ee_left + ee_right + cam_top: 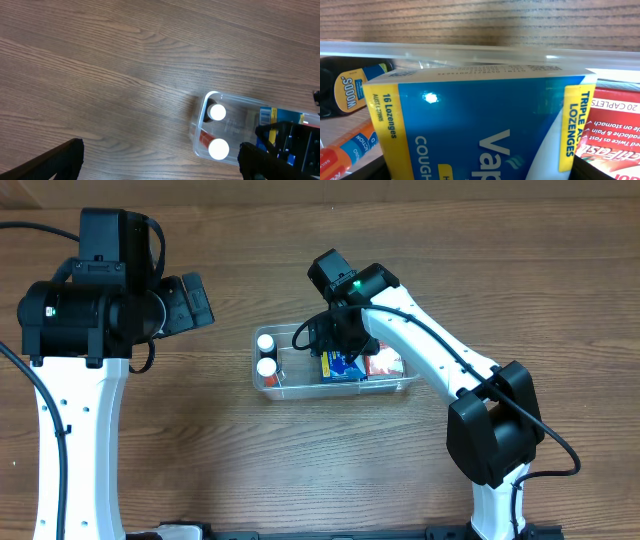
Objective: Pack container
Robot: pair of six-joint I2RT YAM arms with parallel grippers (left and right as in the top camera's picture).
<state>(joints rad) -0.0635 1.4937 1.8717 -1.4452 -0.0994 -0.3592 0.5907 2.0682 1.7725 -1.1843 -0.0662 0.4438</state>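
The clear plastic container (262,385) lies mid-table. It holds two white-capped bottles (266,353) at its left end, a blue lozenge box (343,367) in the middle and a red box (386,364) at the right. My right gripper (340,340) reaches down into the container. In the right wrist view its fingers (485,170) are shut on either side of the blue lozenge box (480,115), with the container wall (470,52) behind and the red box (615,125) beside it. My left gripper (190,302) is open and empty, left of the container.
In the left wrist view, wide-open fingers (160,165) hover over bare wood, with the container's left end (204,107) and both bottle caps (218,131) at the right. Two labelled bottles (350,87) lie left of the blue box.
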